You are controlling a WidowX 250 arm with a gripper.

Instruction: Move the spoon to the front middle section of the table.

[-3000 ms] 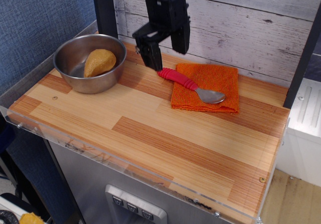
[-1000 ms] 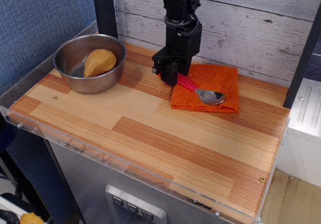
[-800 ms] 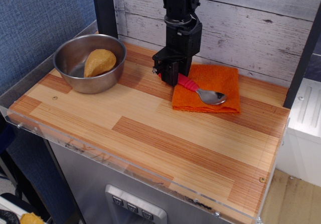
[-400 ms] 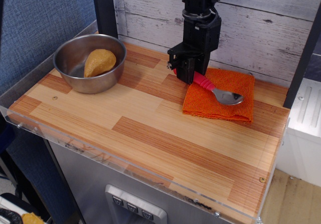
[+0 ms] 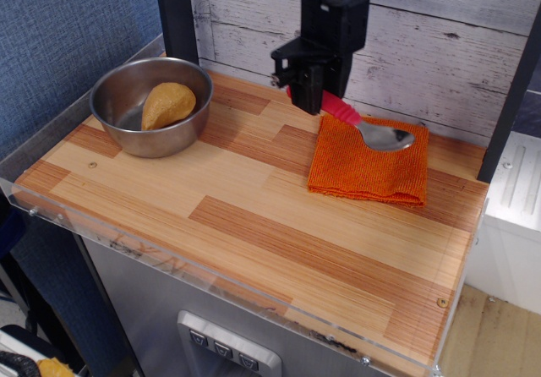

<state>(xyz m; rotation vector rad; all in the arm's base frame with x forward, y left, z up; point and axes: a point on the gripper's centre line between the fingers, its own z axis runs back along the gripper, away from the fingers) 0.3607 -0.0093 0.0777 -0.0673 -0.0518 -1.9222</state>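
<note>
The spoon [image 5: 362,122] hangs in my grip at the back of the table [image 5: 254,216], red handle clamped, silver bowl reaching out to the right over the orange cloth [image 5: 369,160]. My gripper [image 5: 308,96] is closed tight on the handle's far end, fingers pressed to the ribbed red plastic, holding the spoon at a slant with the bowl lowest. Whether the bowl touches the cloth or floats just above it I cannot tell from this angle.

The step in hand, as I judge it, is the carry: lifting clear and bringing the spoon forward to the front middle planks. To do it well I should gain height first, so the low-hanging bowl does not snag the cloth and drag it along. Because I hold the handle only at its end, the spoon may pivot in my fingers, so a slow, level sweep toward the near edge seems wise, with the set-down made gently and short of the clear acrylic rim [image 5: 169,263].

A steel bowl [image 5: 152,106] holding a tan, lumpy object [image 5: 167,104] sits at the table's back left, well apart from my likely path. The front middle of the table lies bare. The whitewashed plank wall [image 5: 423,39] stands close behind me, leaving little room to swing backward.
</note>
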